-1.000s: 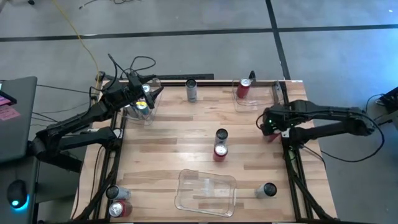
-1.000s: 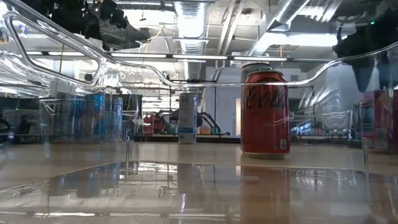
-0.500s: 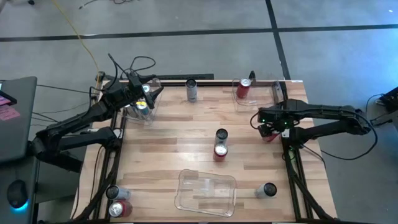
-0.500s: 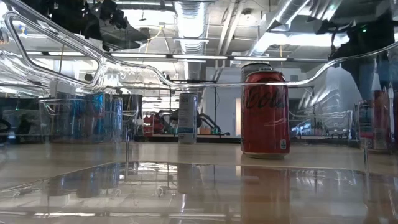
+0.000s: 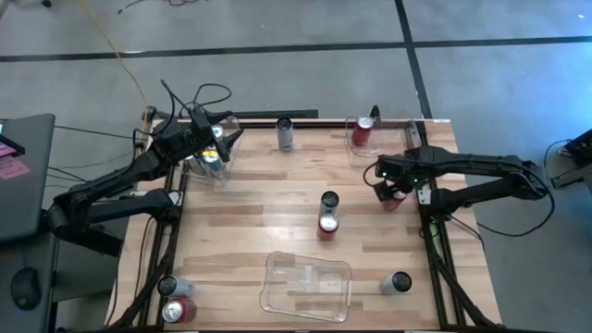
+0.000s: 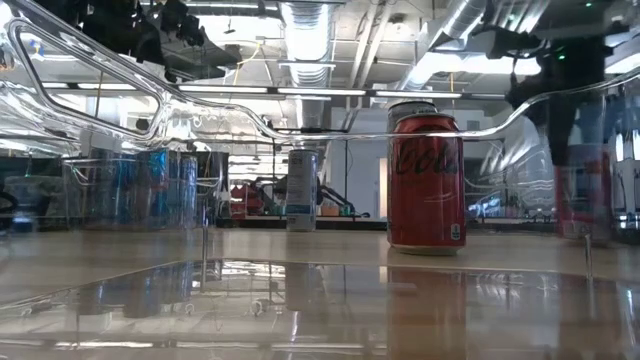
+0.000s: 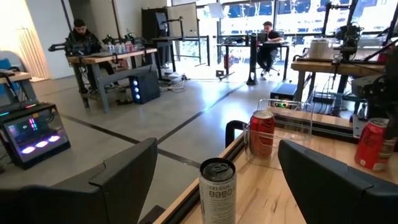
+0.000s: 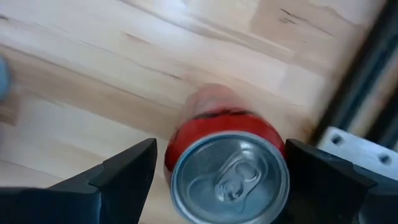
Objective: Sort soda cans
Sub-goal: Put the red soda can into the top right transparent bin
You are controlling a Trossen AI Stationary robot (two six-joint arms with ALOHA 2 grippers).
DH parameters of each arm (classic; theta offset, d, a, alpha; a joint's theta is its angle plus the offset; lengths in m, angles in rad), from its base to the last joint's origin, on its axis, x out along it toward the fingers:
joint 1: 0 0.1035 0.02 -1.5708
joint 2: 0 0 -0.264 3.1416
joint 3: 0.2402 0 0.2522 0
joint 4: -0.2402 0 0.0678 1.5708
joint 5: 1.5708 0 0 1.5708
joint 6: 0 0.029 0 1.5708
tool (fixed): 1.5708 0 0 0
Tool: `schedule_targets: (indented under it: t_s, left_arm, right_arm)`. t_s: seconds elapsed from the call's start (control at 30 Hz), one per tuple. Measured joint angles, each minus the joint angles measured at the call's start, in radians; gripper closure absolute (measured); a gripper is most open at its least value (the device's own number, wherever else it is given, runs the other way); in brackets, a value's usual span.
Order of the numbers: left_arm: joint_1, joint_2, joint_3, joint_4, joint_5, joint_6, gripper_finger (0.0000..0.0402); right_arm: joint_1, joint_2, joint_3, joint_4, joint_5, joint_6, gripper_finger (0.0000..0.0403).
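**Right claw poised over a red can at the worktop's 3 o'clock edge**

High view of the worktop [image 5: 277, 203]. The right claw [image 5: 387, 180], fingers spread and released, straddles an upright red can [image 8: 227, 174] without visibly clamping it. The left claw [image 5: 211, 148], also released and empty, waits at 10 o'clock over a clear bin [image 5: 208, 166]. Other cans: 1 dark can [image 5: 285, 134] at 12 o'clock; 1 red can [image 5: 363, 132] inside a clear bin [image 5: 379, 139] at 1 o'clock; 2 cans [image 5: 328, 215] touching at centre; 1 dark can [image 5: 400, 282] at 5 o'clock; 2 cans [image 5: 174, 301] at 7 o'clock; an empty bin [image 5: 307, 285] at 6 o'clock.
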Motion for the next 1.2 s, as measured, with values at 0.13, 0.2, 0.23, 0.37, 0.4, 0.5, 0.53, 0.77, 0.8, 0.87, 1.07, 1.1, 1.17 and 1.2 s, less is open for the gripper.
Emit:
schedule_targets:
  t_s: [0.13, 0.2, 0.23, 0.37, 0.4, 0.5, 0.53, 0.77, 0.8, 0.87, 1.07, 1.1, 1.17, 1.2]
  left_arm:
    - [0.0, 0.0, 0.0, -0.006, 0.0, 0.003, 0.007]
    - [0.0, 0.0, 0.0, -0.008, 0.0, 0.003, 0.007]
    - [0.0, 0.0, 0.0, -0.008, 0.0, 0.003, 0.007]
    - [0.0, 0.0, 0.0, -0.008, 0.0, 0.001, 0.007]
    - [0.0, 0.0, 0.0, -0.008, 0.0, 0.001, 0.007]
    - [0.0, 0.0, 0.0, -0.008, 0.0, 0.0, 0.007]
    - [0.0, 0.0, 0.0, -0.008, 0.0, 0.0, 0.007]
    - [0.0, 0.0, 0.0, -0.007, 0.0, -0.004, 0.007]
    - [0.0, 0.0, 0.0, -0.007, 0.0, -0.005, 0.007]
    - [0.0, 0.0, 0.0, -0.007, 0.0, -0.007, 0.007]
    - [0.0, 0.0, 0.0, -0.009, 0.0, -0.012, 0.007]
    - [0.0, 0.0, 0.0, -0.01, 0.0, -0.012, 0.007]
    - [0.0, 0.0, 0.0, -0.013, 0.0, -0.008, 0.007]
    - [0.0, 0.0, 0.0, -0.013, 0.0, -0.008, 0.007]
  right_arm:
    - [-0.01, 0.0, 0.0, 0.001, -0.001, -0.006, 0.0059]
    - [-0.011, 0.0, 0.001, 0.001, -0.001, -0.005, 0.0079]
    - [-0.011, -0.001, 0.002, 0.002, -0.002, -0.005, 0.009]
    - [-0.011, -0.001, 0.003, 0.011, 0.0, -0.005, 0.0119]
    - [-0.011, -0.001, 0.003, 0.013, 0.0, -0.005, 0.0121]
    - [-0.011, -0.001, 0.003, 0.014, 0.0, -0.005, 0.0124]
    - [-0.011, -0.001, 0.003, 0.015, 0.0, -0.006, 0.0124]
    - [-0.011, 0.001, 0.057, 0.039, -0.002, -0.061, 0.0126]
    - [-0.012, 0.001, 0.074, 0.042, -0.002, -0.071, 0.0127]
    - [-0.018, 0.001, 0.109, 0.04, 0.005, -0.091, 0.0127]
    - [-0.07, 0.001, 0.224, 0.034, 0.043, -0.178, 0.0127]
    - [-0.083, 0.001, 0.243, 0.036, 0.045, -0.193, 0.0127]
    - [-0.11, 0.001, 0.278, 0.043, 0.045, -0.23, 0.0127]
    - [-0.125, 0.001, 0.293, 0.05, 0.045, -0.247, 0.0127]
